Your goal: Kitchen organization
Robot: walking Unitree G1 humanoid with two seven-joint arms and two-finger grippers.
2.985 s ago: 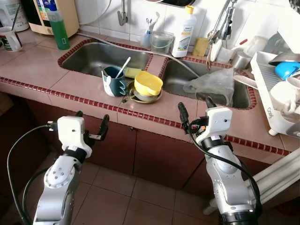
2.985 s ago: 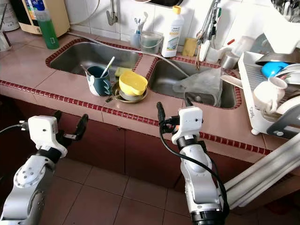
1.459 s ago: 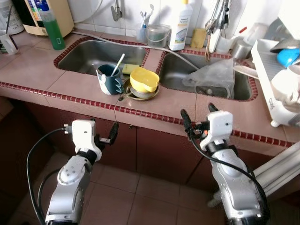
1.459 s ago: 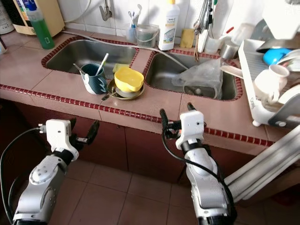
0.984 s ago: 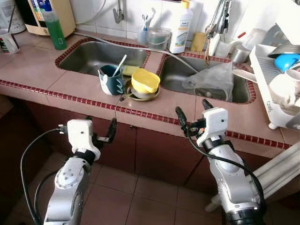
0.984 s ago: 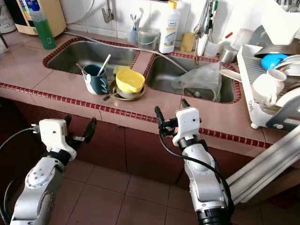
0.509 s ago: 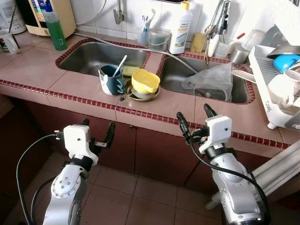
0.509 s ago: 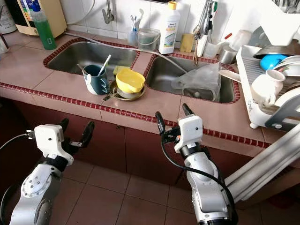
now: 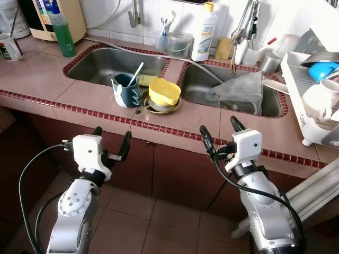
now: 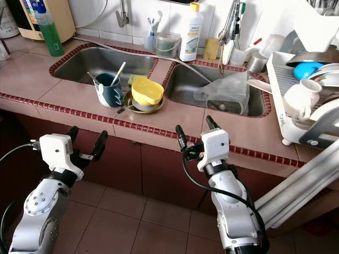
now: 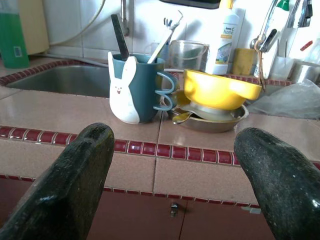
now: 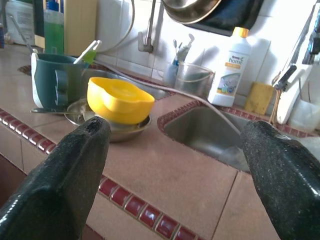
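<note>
Well, both hands hang wide open and empty before the tiled table (image 9: 175, 119). Ahead of the left hand (image 9: 110, 143) stands a teal mug (image 11: 135, 87) with a white rabbit face, and just beside it a yellow plastic bowl (image 9: 165, 92) sits tilted in a steel dish (image 11: 210, 118). Beyond the right hand (image 9: 218, 135), past the sink (image 12: 207, 135), stands a white bottle (image 12: 229, 66) labelled "home".
</note>
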